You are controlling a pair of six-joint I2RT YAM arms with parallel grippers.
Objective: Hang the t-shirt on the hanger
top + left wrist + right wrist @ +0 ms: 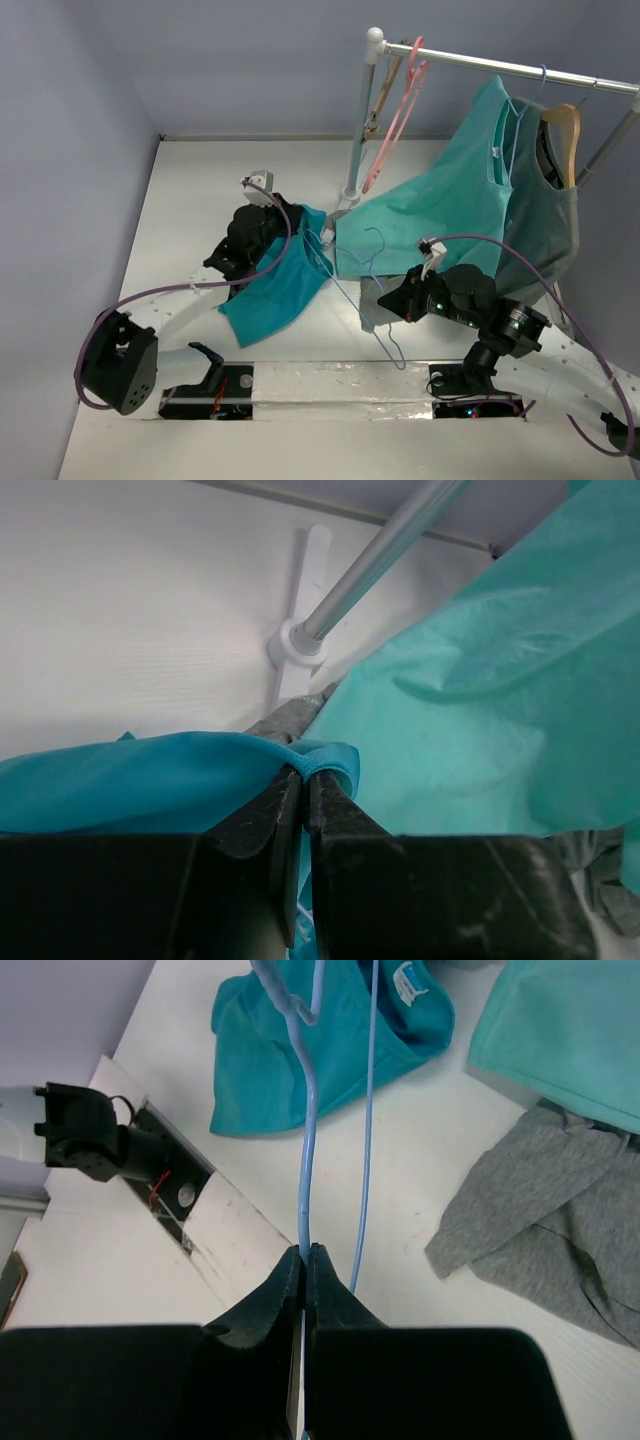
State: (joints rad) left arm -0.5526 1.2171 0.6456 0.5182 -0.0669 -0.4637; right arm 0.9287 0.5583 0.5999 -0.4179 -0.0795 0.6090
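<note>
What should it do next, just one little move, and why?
Probably the right gripper should ease the hanger further toward the t-shirt. It is shut on the wire, and the left gripper is shut on a folded edge of the shirt. The wire's far end reaches that cloth, but nothing shows it inside yet.

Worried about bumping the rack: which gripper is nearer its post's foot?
Left. The left gripper, shut on the t-shirt collar, sits just short of the post's foot. The right gripper, pinching the hanger wire, is farther back toward the near table edge.
</note>
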